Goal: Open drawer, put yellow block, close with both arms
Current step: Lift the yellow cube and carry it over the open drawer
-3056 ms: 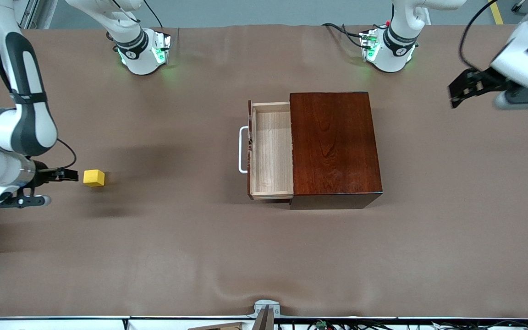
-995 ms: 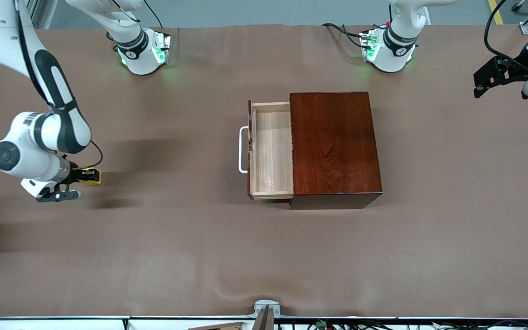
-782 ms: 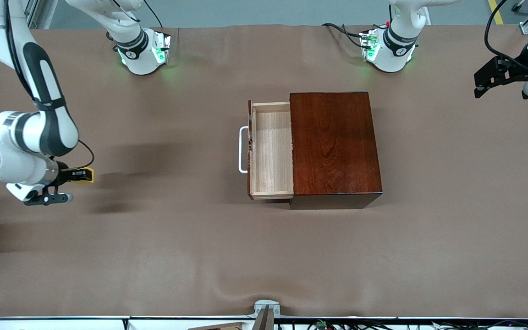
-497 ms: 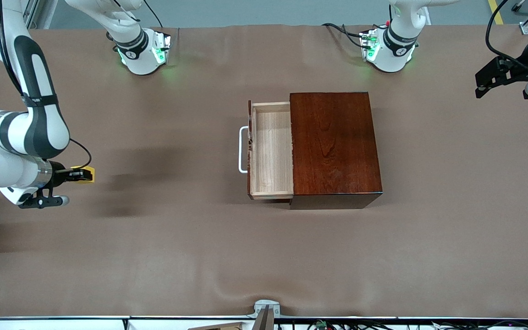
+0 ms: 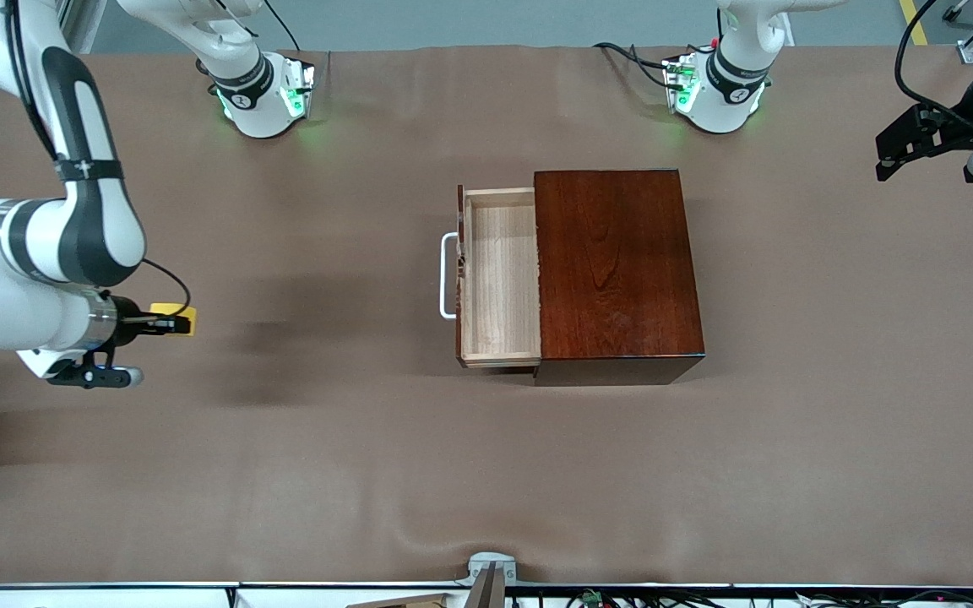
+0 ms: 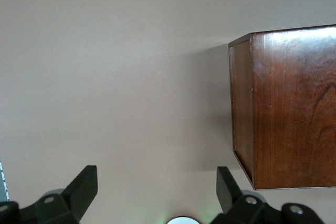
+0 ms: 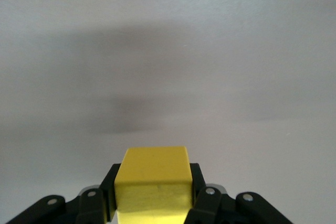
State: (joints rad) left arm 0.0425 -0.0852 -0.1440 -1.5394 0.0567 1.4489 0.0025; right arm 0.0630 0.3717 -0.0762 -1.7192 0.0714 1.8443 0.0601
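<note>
Two black fingers of your right gripper [image 5: 167, 323] clamp the small bright yellow cube [image 7: 152, 180] between them, above the brown table [image 5: 326, 439]; your left gripper [image 6: 155, 190] waits, fingers spread wide, near the glossy reddish-brown wooden box [image 5: 613, 270], its pale-wood-lined drawer [image 5: 499, 279] pulled out.

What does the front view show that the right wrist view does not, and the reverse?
Only the front view shows the drawer standing open on the wooden box, its white handle, both green-lit bases, and the left gripper waiting open over the table's left-arm end. Only the right wrist view shows the right gripper up close, a finger pressed on each side of the yellow block, and the block's shadow on the table below. Both show the block held in the right gripper above the brown table.
</note>
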